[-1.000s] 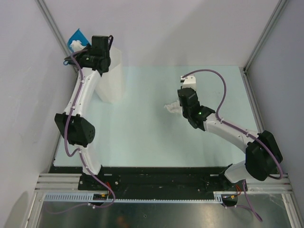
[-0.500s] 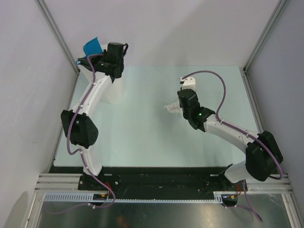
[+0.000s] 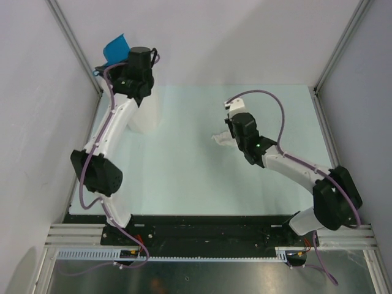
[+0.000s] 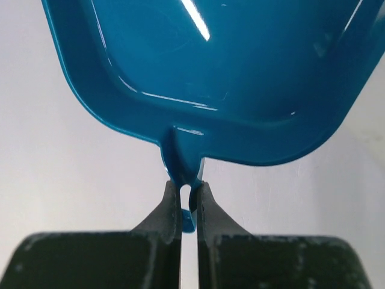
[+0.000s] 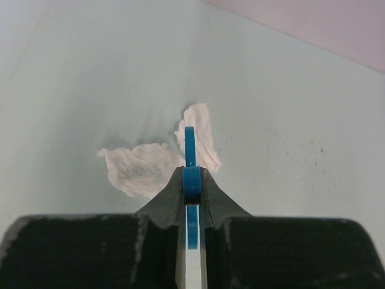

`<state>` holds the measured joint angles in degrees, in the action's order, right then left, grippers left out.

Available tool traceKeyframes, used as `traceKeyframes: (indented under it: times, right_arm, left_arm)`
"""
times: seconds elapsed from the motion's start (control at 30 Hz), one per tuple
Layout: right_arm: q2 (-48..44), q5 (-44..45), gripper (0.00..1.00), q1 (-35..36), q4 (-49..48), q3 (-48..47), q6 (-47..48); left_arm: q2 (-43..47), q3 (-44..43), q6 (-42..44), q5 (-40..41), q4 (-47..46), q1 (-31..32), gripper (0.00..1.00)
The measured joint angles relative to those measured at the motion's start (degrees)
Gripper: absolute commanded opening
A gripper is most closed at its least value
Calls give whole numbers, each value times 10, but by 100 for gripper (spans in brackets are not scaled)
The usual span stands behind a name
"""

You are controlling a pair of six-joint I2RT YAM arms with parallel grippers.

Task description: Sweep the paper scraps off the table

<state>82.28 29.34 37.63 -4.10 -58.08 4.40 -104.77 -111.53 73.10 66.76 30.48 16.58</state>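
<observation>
Two paper scraps [image 5: 141,168] [image 5: 198,135] lie touching each other on the table [image 3: 184,177], and show from above as one white clump [image 3: 220,139]. My right gripper [image 5: 190,180] hangs just right of them [image 3: 236,131], shut on the thin blue handle of a brush [image 5: 190,144]. At the back left, my left gripper [image 4: 188,195] is raised [image 3: 126,59] and shut on the short handle of the blue dustpan [image 4: 216,72]. The dustpan [image 3: 114,48] is held high and its inside shows no paper.
A tall white bin [image 3: 147,113] stands at the table's back left, partly behind my left arm and below the dustpan. Grey walls with metal posts close in the left, back and right sides. Both arm bases sit along the near edge.
The left arm shifted the dustpan slightly right and tilted it over the bin; the white wad seen in it a second ago no longer shows. The right gripper edged slightly left.
</observation>
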Motion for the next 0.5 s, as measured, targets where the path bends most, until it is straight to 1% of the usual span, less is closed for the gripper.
traceKeyframes:
  times: [0.13,0.3,0.4,0.5]
  right_arm:
    - [69,-32,0,11,-25,0,97]
    - [160,-77,0,51,-41,1,179]
    - [162,-96,0,75,-28,2,197]
    - [138,-138,0,91,0,3,196]
  left_arm:
    - [73,23,-31,-62,-10,0,0]
    - [206,99,-95,-134,-21,1,0]
    - [262,146,-124,-158,-29,2,0]
    - [304,211,-146,-176,-30,8,0]
